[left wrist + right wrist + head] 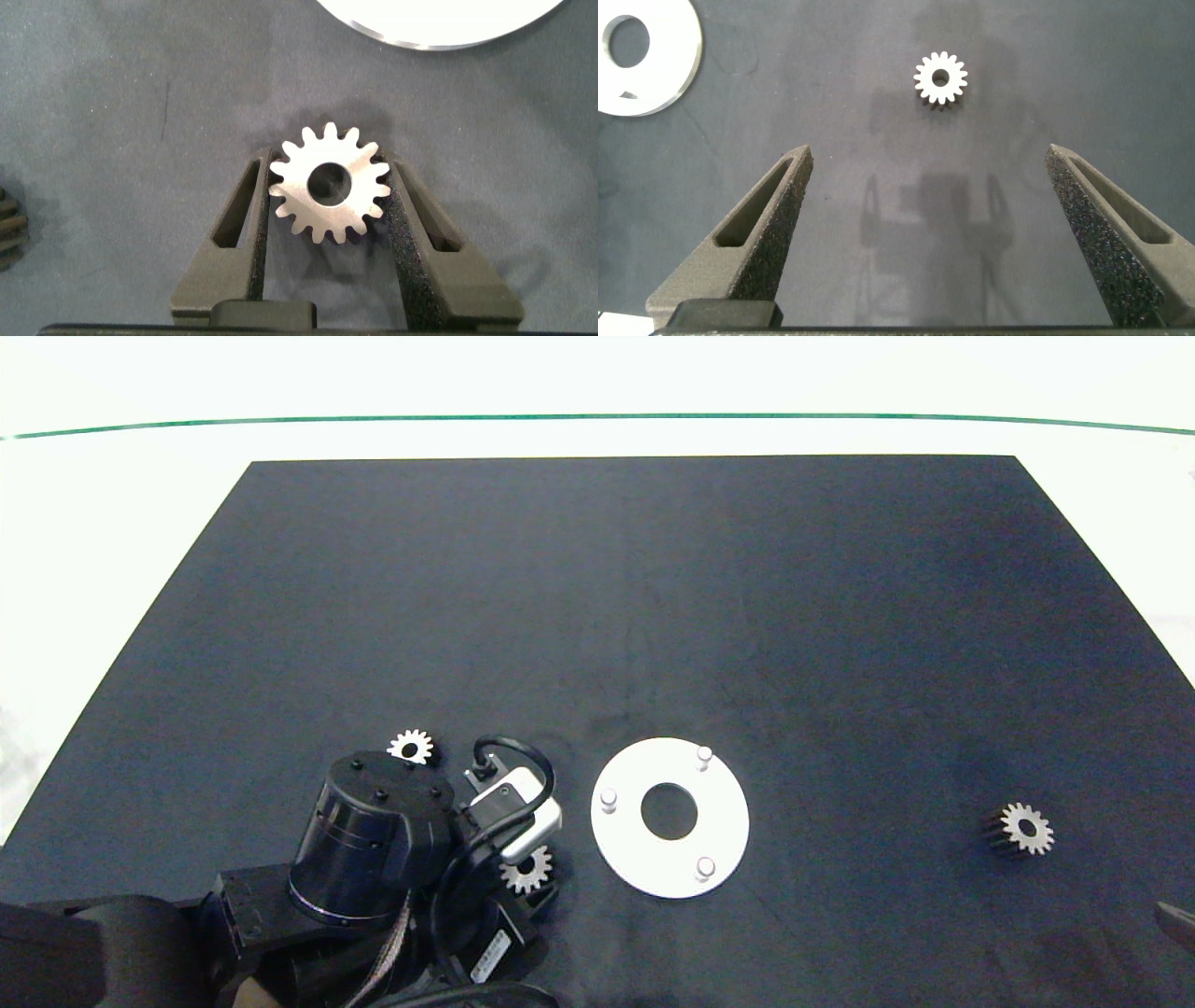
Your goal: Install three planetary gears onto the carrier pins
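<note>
Grey fingers of the left gripper (329,191) pinch one planetary gear (329,183) near the mat's (597,597) front edge, beside the white disc (669,817). Right gripper (929,161) hangs wide open, empty.

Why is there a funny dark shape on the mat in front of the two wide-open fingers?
In the right wrist view, the right hand blocks the light from above, so it casts its shadow on the dark mat below the small silver toothed gear. In the head view, the white table edge glares brightly. In the left wrist view, the gear between the left hand's fingers looks sharp.
</note>
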